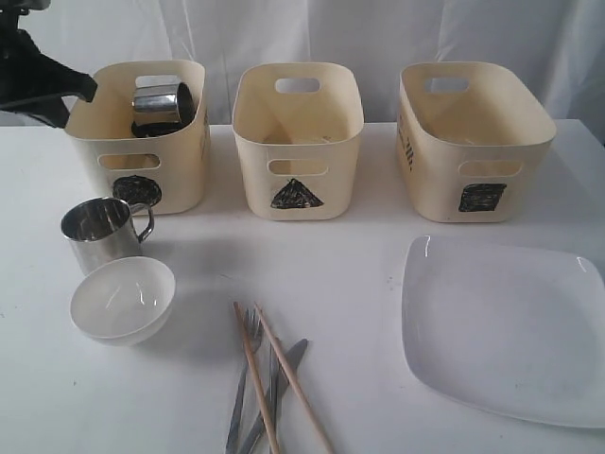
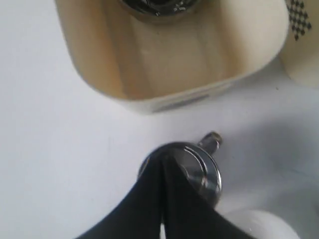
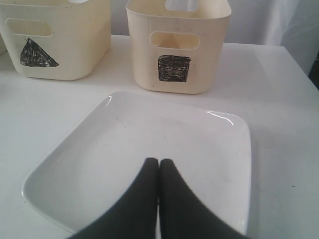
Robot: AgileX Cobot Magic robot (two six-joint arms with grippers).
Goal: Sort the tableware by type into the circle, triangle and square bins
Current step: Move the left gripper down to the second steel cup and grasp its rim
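Observation:
One steel mug (image 1: pixel 161 99) lies tilted inside the circle bin (image 1: pixel 142 180) on a dark shape; the steel bowl cannot be made out. The other steel mug (image 1: pixel 99 232) stands on the table in front of that bin, beside the white bowl (image 1: pixel 123 298). My left gripper (image 1: pixel 87 88) is shut and empty, hanging above this mug (image 2: pixel 202 172) near the circle bin (image 2: pixel 174 79). The fork, knives and chopsticks (image 1: pixel 269 383) lie crossed at the front. My right gripper (image 3: pixel 159 162) is shut and empty over the white plate (image 3: pixel 149 134), out of the exterior view.
The triangle bin (image 1: pixel 298 142) stands in the middle and the square bin (image 1: pixel 477 142) to the right, both against a white curtain. The plate (image 1: pixel 506 326) lies toward the table's right front corner. The white bowl (image 2: pixel 259 224) is close to the mug.

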